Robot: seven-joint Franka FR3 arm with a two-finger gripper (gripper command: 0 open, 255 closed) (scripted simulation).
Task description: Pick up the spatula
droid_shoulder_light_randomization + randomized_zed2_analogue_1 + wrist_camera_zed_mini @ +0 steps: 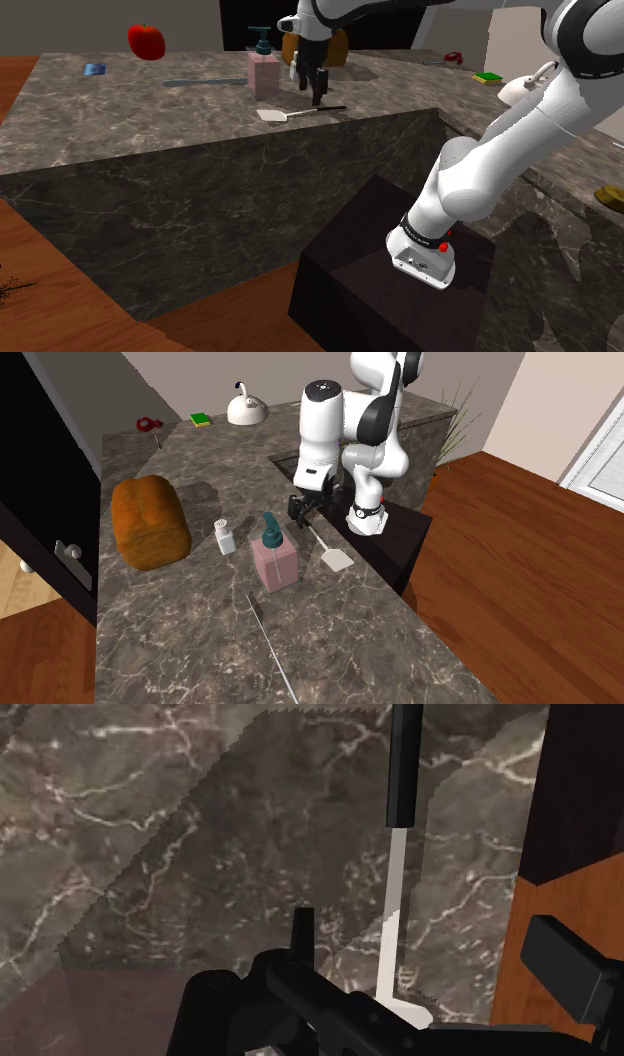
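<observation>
Shoulder view: spatula (298, 113) lies flat by the counter's (120, 120) near edge, white blade toward the view's left. Jaws hang close over its dark handle, spread wide, holding nothing. Pink soap dispenser (263, 72) just left of them; loaf (338, 45) behind.
Second exterior view: salt shaker (226, 537) beside the dispenser.
Wrist view: spatula blade partly hidden behind the jaws.

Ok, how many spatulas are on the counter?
1. The spatula lies near the edge of the counter, close to the pink soap dispenser; none looks hidden.
</observation>
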